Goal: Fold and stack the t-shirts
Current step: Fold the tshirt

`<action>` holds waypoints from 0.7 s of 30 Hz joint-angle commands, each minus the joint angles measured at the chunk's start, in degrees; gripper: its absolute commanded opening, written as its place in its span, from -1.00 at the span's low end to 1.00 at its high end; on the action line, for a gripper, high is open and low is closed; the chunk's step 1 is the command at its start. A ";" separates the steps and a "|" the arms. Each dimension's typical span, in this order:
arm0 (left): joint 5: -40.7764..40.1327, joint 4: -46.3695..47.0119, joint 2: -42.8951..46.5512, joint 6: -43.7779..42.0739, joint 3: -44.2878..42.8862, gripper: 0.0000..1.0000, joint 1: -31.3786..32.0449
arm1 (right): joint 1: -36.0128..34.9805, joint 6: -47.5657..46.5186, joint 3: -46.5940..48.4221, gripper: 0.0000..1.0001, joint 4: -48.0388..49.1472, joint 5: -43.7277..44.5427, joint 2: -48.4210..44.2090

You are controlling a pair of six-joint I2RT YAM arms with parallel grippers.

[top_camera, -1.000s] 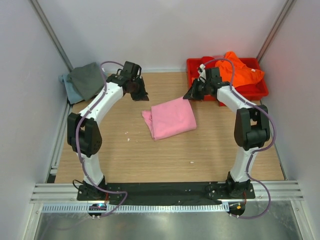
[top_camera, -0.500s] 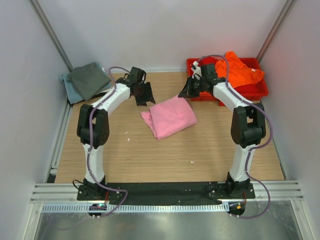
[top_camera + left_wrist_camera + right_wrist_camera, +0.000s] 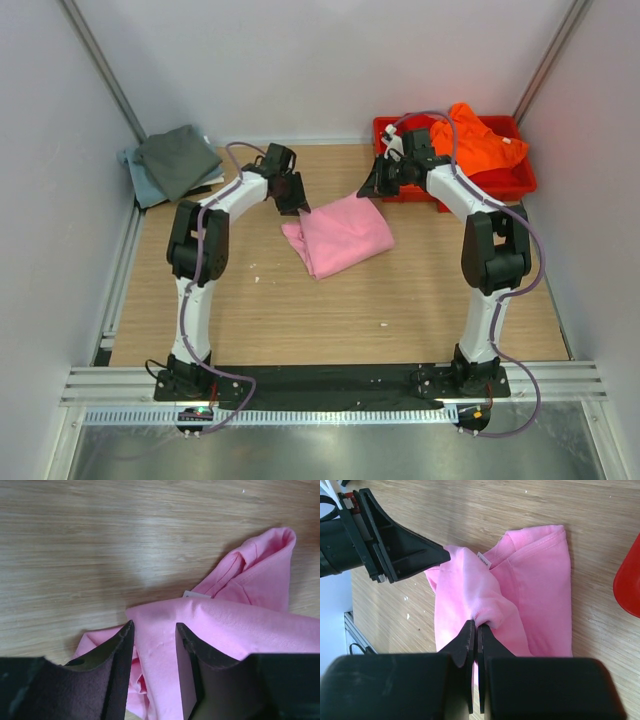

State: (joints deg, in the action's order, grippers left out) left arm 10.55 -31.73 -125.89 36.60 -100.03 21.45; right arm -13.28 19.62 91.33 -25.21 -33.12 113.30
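Note:
The light pink t-shirt lies folded mid-table. My right gripper is shut on a pinch of its far right corner, the jaws closed tight at the cloth. My left gripper is open at the shirt's far left corner; in the left wrist view its fingers straddle a fold of the pink cloth. It also shows in the right wrist view. The bright orange t-shirt is heaped in the red tray. The dark grey t-shirt lies on the pale blue-grey one at the far left.
The red plastic tray stands at the far right corner, close behind my right gripper; its edge shows in the right wrist view. White walls close in the table on three sides. Bare wood lies in front of the pink shirt.
My left arm has come down to the pink shirt's far left corner. My right gripper moved slightly left, and the pink shirt shifted a little.

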 commanded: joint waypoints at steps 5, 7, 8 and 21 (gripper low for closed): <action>-0.96 3.25 -3.14 -0.65 -0.87 -0.28 -0.27 | 0.01 -1.25 0.60 -0.97 -0.10 -1.51 -0.36; -3.41 2.11 -2.62 -0.30 0.26 -0.22 -0.27 | 0.09 -1.60 0.95 -0.97 -0.80 -1.42 -0.62; -3.95 1.93 -2.18 0.05 0.88 -0.18 -0.27 | 0.01 -1.51 0.87 -0.97 -0.80 -1.33 -0.71; -1.40 5.26 -2.96 1.46 3.61 -0.41 0.17 | 0.01 -1.51 0.52 -0.97 -0.54 -1.68 -0.18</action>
State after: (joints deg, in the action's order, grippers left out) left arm 7.75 -27.86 -127.57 37.45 -97.91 21.34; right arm -13.28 18.76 91.29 -25.80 -33.45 113.30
